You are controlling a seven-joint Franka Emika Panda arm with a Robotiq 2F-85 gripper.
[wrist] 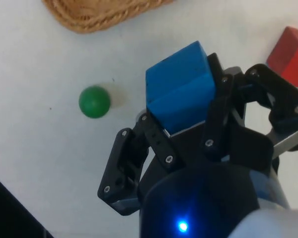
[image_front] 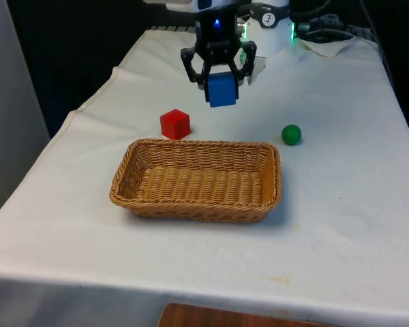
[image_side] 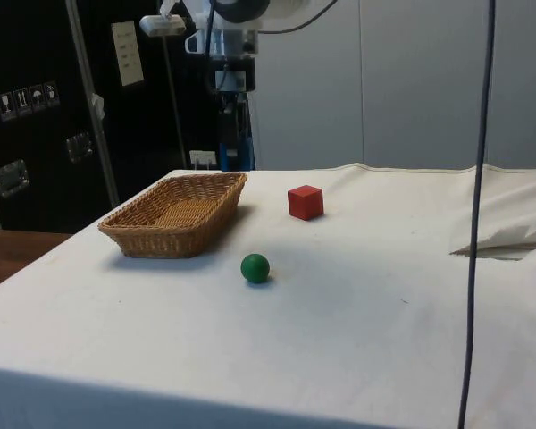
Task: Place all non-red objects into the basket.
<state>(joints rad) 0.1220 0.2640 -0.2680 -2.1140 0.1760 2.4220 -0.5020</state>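
Nearest the front camera stands the wicker basket [image_front: 196, 180], a shallow oblong tray of woven tan cane lying open-mouthed on the white-clothed counter [image_front: 341, 225]; nothing lies in it, so by this reading no part of the task is yet done. Just beyond its far rim, towards the front view's left, sits the red cube [image_front: 175, 124], which the task leaves where it is. Towards the front view's right, near the basket's far corner but apart from it, rests the green ball [image_front: 291, 134], small, smooth and round; being non-red it awaits collection, and it would likely roll if nudged. Close to the basket's far rim, the pincer [image_front: 219, 80] hangs above the counter, clamped on the blue block [image_front: 222, 90]. The block is carried clear of the cloth, presumably so that it can pass over the basket's raised rim for release inside. In the wrist view the blue block [wrist: 181, 94] shows flat faces and crisp edges, a saturated matte blue, gripped on two opposite sides between the black fingers [wrist: 154, 141] and projecting past their tips.
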